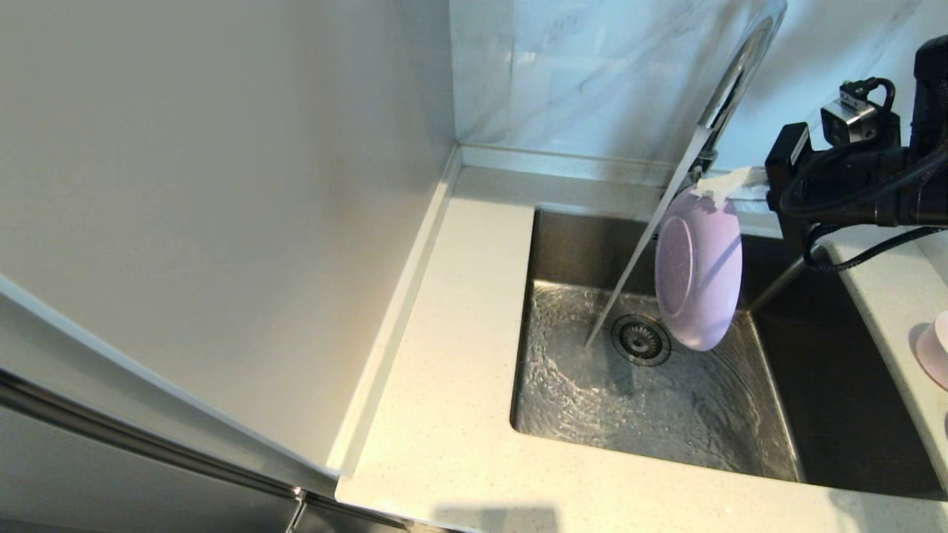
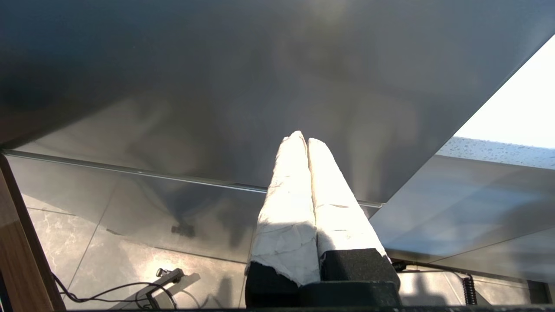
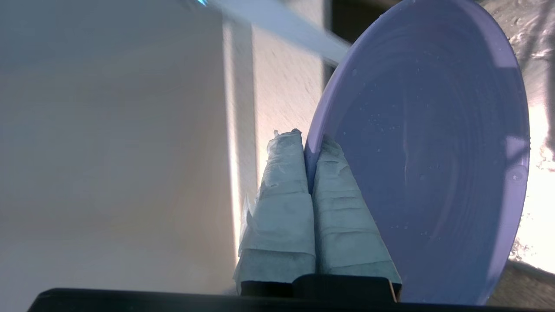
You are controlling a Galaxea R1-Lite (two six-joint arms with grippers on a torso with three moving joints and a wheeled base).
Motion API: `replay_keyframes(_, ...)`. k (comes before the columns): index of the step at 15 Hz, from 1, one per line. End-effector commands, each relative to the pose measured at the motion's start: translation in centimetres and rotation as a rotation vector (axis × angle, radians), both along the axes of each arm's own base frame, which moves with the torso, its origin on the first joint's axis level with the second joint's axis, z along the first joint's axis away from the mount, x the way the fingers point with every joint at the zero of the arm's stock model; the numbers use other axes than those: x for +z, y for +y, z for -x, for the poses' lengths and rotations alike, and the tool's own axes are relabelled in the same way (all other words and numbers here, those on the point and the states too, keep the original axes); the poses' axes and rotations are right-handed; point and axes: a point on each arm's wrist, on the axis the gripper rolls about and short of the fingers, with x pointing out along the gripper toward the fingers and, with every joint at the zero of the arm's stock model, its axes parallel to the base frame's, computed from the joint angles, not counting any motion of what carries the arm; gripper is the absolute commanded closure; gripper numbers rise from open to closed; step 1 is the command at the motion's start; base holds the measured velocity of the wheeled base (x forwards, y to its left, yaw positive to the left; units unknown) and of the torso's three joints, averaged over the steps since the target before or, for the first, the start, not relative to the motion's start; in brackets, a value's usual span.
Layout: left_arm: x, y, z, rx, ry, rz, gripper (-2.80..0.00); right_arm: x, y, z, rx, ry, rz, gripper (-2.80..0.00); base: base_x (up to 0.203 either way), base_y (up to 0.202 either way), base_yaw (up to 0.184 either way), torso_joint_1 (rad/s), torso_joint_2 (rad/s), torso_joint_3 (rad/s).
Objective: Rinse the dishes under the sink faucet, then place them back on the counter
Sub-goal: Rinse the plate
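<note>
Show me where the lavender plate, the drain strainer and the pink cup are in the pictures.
lavender plate (image 1: 698, 270), head view, on the middle of its face, hanging upright over the sink.
drain strainer (image 1: 638, 340), head view, on its round metal grid.
pink cup (image 1: 935, 349), head view, on its visible side at the picture's right edge.

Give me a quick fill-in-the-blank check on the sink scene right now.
1. The right gripper pinches the rim of the lavender ____.
2. The plate hangs on edge over the ____.
3. Water from the faucet lands beside the round ____.
4. The left gripper is shut on ____.

Missing words: plate; sink; drain strainer; nothing
</note>
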Motion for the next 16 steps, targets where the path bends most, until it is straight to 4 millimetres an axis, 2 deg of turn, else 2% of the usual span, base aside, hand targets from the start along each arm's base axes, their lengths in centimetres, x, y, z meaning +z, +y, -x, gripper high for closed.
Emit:
replay_keyframes(1, 0.0, 0.0, 0.0, 0.001, 0.000, 0.000, 0.00, 0.4, -0.9, -0.8, -0.058, 0.003, -0.087, 0.00, 0.000, 0.000, 0.000, 0.000, 0.00, 0.000)
replay_keyframes(4, 0.0, 0.0, 0.0, 0.001, 0.000, 0.000, 0.00, 0.4, -4.5, -0.9, -0.205, 0.032, -0.220, 0.00, 0.000, 0.000, 0.000, 0.000, 0.00, 0.000)
replay_keyframes(7, 0.0, 0.0, 0.0, 0.001, 0.000, 0.000, 0.00, -1.1, -7.6, -1.1, -0.299, 0.005, -0.304, 0.00, 0.000, 0.000, 0.000, 0.000, 0.00, 0.000)
replay_keyframes(12, 0.0, 0.0, 0.0, 0.000, 0.000, 0.000, 0.00, -1.6, -7.9, -2.3, -0.207, 0.023, -0.530, 0.00, 0.000, 0.000, 0.000, 0.000, 0.00, 0.000)
replay_keyframes(16, 0.0, 0.0, 0.0, -0.001, 0.000, 0.000, 0.00, -1.6, -7.9, -2.3, -0.172, 0.022, -0.575, 0.00, 0.000, 0.000, 0.000, 0.000, 0.00, 0.000)
